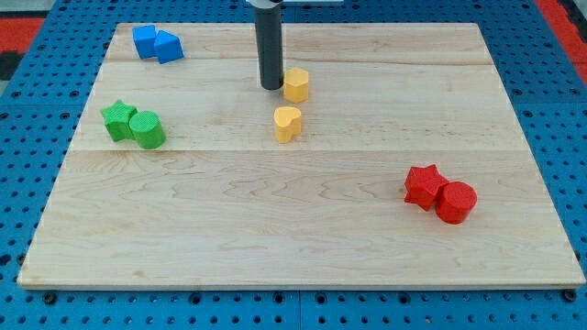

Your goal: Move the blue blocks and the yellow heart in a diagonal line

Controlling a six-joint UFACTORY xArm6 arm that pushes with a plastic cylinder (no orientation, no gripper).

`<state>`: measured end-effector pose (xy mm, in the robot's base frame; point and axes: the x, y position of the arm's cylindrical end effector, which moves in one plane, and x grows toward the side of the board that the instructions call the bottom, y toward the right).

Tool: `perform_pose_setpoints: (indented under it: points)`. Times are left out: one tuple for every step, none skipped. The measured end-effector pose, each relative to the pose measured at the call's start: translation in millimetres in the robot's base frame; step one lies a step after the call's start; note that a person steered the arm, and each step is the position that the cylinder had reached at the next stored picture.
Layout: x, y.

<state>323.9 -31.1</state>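
Observation:
Two blue blocks touch each other at the board's top left: a blue cube-like block [144, 40] and a blue wedge-like block [168, 47] to its right. The yellow heart [287, 123] stands near the board's middle, a little above centre. A yellow hexagon block [295, 84] stands just above it. My tip [271, 86] rests on the board right beside the yellow hexagon's left side, above and slightly left of the yellow heart, far to the right of the blue blocks.
A green star [117, 120] and a green cylinder [147, 129] touch each other at the left. A red star [424, 185] and a red cylinder [455, 202] touch each other at the lower right. The wooden board [293, 247] lies on a blue perforated table.

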Motion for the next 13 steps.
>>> perform_pose_setpoints:
  points:
    - [0.0,-79.2]
    - [-3.0,-157.6]
    - [-46.7,-195.7]
    - [-65.3,-237.7]
    - [-97.1,-226.1]
    - [-102.4,-168.9]
    - [-85.4,-152.1]
    - [-85.4,-156.4]
    - [-43.3,-155.4]
    - [17.4,-136.1]
    - [53.0,-106.7]
    - [69.2,-43.9]
    - [76.4,-34.3]
